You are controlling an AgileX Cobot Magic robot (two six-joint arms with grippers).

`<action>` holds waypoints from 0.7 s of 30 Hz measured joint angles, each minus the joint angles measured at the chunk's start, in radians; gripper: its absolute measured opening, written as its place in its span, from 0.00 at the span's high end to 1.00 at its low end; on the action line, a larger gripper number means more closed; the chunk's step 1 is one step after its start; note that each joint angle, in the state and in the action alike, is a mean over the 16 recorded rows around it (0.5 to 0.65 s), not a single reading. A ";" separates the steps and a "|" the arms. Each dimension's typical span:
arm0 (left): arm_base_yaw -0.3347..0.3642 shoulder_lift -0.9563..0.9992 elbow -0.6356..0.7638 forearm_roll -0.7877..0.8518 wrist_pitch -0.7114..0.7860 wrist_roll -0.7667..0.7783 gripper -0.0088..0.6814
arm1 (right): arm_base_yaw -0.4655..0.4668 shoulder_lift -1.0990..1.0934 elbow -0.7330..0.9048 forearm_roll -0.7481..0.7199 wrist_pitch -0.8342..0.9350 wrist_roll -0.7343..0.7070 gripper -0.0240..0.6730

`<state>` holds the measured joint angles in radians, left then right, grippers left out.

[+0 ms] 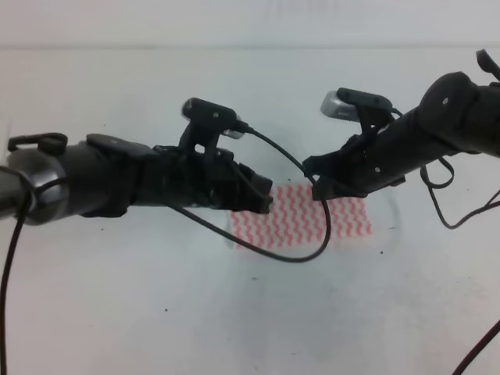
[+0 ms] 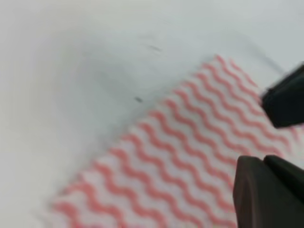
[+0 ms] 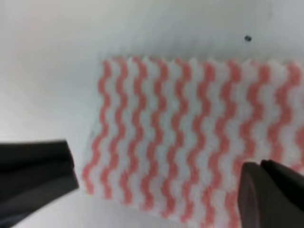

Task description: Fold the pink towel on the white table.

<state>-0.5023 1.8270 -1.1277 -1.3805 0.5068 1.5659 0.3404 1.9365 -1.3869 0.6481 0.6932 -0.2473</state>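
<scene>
The left black gripper [image 1: 262,199], centre-left of the high view, hovers above the left edge of the thin pink-and-white zigzag-striped towel [image 1: 301,215]; its wrist view shows both fingers spread, holding nothing. The right black gripper [image 1: 319,187] hangs over the towel's upper middle, jaws likewise parted and empty, though blur makes the clearance hard to judge. The towel lies flat at mid-frame on the plain white table [image 1: 117,297]. Each gripper should probably settle onto a corner, pinching only cloth. No containers show.
</scene>
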 joint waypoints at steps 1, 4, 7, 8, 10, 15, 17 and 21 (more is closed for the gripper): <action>0.003 0.001 0.000 0.024 0.011 -0.031 0.98 | 0.003 0.002 0.000 -0.004 0.007 0.003 0.99; 0.009 0.009 0.000 0.090 0.051 -0.113 0.99 | 0.008 0.012 0.000 -0.014 0.029 0.011 0.99; 0.012 0.020 0.000 0.142 0.085 -0.168 0.99 | 0.010 0.027 -0.001 -0.026 0.045 0.019 0.99; 0.012 0.024 0.000 0.157 0.092 -0.183 0.99 | 0.010 0.032 -0.001 -0.030 0.049 0.022 0.99; 0.012 0.033 0.000 0.185 0.106 -0.210 0.99 | 0.010 0.042 -0.001 -0.037 0.056 0.027 0.99; 0.012 0.056 0.000 0.236 0.123 -0.258 0.99 | 0.010 0.070 -0.001 -0.047 0.063 0.032 0.99; 0.012 0.064 0.000 0.250 0.125 -0.269 0.99 | 0.010 0.079 -0.001 -0.051 0.062 0.033 0.99; 0.012 0.072 0.000 0.272 0.116 -0.284 0.99 | 0.010 0.091 -0.001 -0.058 0.060 0.037 0.99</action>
<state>-0.4906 1.8994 -1.1277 -1.1085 0.6233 1.2821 0.3501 2.0273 -1.3878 0.5903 0.7529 -0.2099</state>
